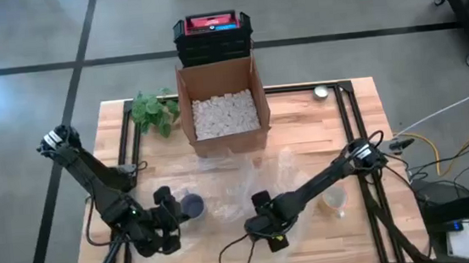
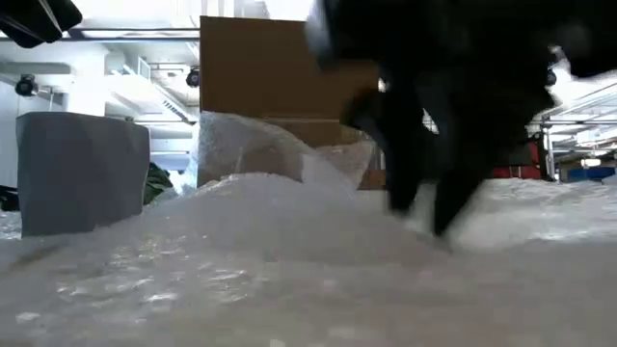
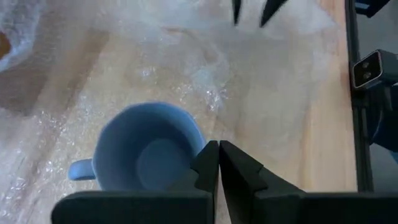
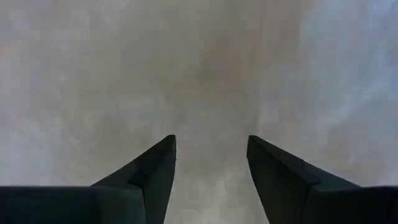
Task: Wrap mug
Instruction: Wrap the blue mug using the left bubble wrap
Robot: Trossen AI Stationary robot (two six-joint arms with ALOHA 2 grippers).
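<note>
Overhead: wooden table (image 1: pixel 303 138) | bubble wrap (image 1: pixel 247 181) | grey concrete floor (image 1: pixel 29 124)

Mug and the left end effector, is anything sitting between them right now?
Nothing visible does. The left end effector, fingers shut together, sits right at the rim of the blue mug, which stands upright on the bubble wrap. The right end effector is open over the wrap.

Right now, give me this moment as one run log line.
left end effector: shut, beside blue mug | right end effector: open, over bubble wrap | mug: upright, unwrapped
</note>
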